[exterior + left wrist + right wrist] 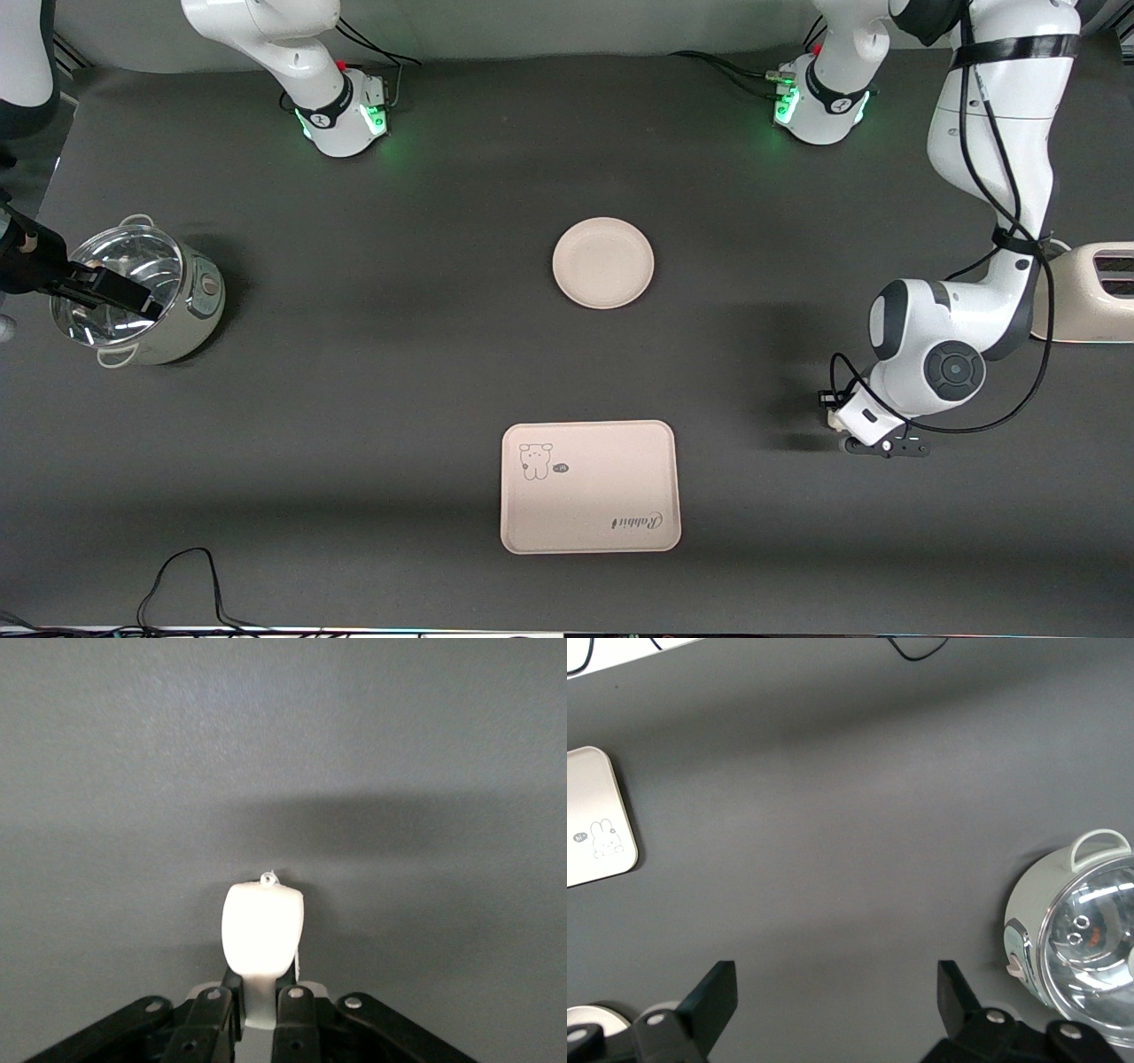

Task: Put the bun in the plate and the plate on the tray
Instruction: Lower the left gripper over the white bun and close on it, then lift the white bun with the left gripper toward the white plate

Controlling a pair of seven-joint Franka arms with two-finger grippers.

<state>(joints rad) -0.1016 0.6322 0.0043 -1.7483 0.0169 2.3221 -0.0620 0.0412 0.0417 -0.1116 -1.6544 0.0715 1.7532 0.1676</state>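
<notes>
Dark grey matting covers your table [354, 372] from edge to edge. Nearest the front camera lies the tray [591, 486], flat on the mat, with a small bear drawing at one corner and script lettering at the corner diagonal to it.

A little farther from the camera, toward the left arm's end of the table, you will find your left gripper [873, 439] low over the bare mat. Its wrist view shows the fingers [213, 1014] clenched on the bun [262, 939], a smooth white lump pinched at its lower end between them; whether the bun also touches the mat you cannot tell.

Farther again, near the middle of the table, sits the plate [603, 262], round and plain, well apart from both the tray and the held bun.

Toward the right arm's end, your right gripper [106, 288] hangs over a pot with a glass lid [133, 297], and it waits. Its wrist view shows the fingers [713, 997] spread wide with nothing between them.

A cream toaster [1094, 292] stands at the left arm's edge of the table.
</notes>
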